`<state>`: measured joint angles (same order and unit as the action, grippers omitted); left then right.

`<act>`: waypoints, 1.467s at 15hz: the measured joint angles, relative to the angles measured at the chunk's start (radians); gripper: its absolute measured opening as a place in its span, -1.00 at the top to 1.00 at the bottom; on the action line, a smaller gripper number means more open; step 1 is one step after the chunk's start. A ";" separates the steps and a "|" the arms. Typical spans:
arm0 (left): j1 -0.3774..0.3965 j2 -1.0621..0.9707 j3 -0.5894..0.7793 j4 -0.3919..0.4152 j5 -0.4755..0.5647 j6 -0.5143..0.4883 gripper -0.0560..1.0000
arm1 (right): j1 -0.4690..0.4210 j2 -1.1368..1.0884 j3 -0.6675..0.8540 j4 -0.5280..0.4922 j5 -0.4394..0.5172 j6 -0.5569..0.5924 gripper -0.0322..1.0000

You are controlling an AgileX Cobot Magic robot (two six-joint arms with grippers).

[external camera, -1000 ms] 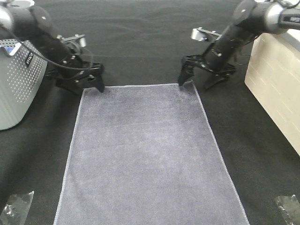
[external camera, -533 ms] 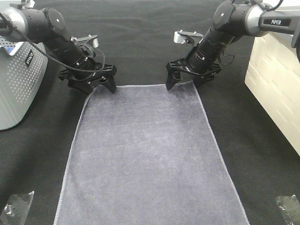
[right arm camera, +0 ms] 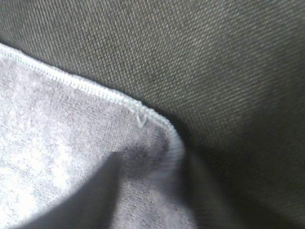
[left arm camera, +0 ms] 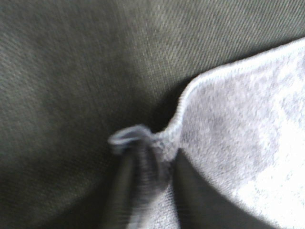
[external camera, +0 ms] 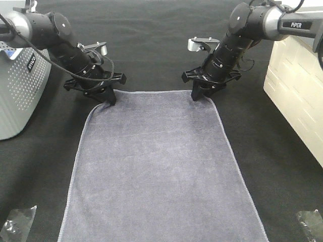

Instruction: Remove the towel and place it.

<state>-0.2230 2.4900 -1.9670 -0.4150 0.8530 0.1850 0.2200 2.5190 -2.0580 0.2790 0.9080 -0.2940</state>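
The bluish-grey towel [external camera: 159, 161] lies flat and lengthwise on the black table cloth [external camera: 151, 45], its far hem near both arms. My left gripper [external camera: 109, 96] is down at the far left corner and closing on it. In the left wrist view the corner [left arm camera: 143, 152] is bunched between the dark fingers [left arm camera: 121, 191]. My right gripper [external camera: 200, 94] is down at the far right corner and closing on it. In the right wrist view the towel [right arm camera: 57, 143] runs in between the fingers [right arm camera: 209, 191].
A grey perforated basket [external camera: 20, 91] stands at the left edge, close behind the left arm. A pale box [external camera: 298, 96] stands at the right edge. Crumpled clear plastic lies at the near left [external camera: 17, 223] and near right [external camera: 310, 222] corners.
Both grippers were open beside the towel's far corners. They have moved inward onto the corners and are closing on them, and the left corner is now bunched.
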 joint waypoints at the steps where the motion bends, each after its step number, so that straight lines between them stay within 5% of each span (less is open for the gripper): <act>1: 0.000 0.002 0.000 0.000 0.000 0.000 0.72 | 0.000 0.000 0.000 0.000 0.001 0.000 0.41; 4: -0.001 0.003 0.000 0.008 -0.001 0.000 0.87 | 0.000 0.003 0.000 0.000 0.003 0.000 0.89; 9: -0.009 0.011 -0.029 0.027 -0.032 0.023 0.87 | 0.000 0.003 0.001 -0.023 -0.026 0.000 0.90; 14: -0.010 0.021 -0.165 0.068 -0.101 0.030 0.87 | 0.003 -0.040 -0.004 -0.119 -0.219 0.001 0.90; 22: -0.010 0.021 -0.221 0.076 -0.291 0.109 0.87 | 0.003 -0.040 -0.138 -0.175 -0.374 0.001 0.90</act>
<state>-0.2330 2.5110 -2.1880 -0.3390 0.5620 0.2940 0.2230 2.4790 -2.1960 0.1040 0.5340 -0.2930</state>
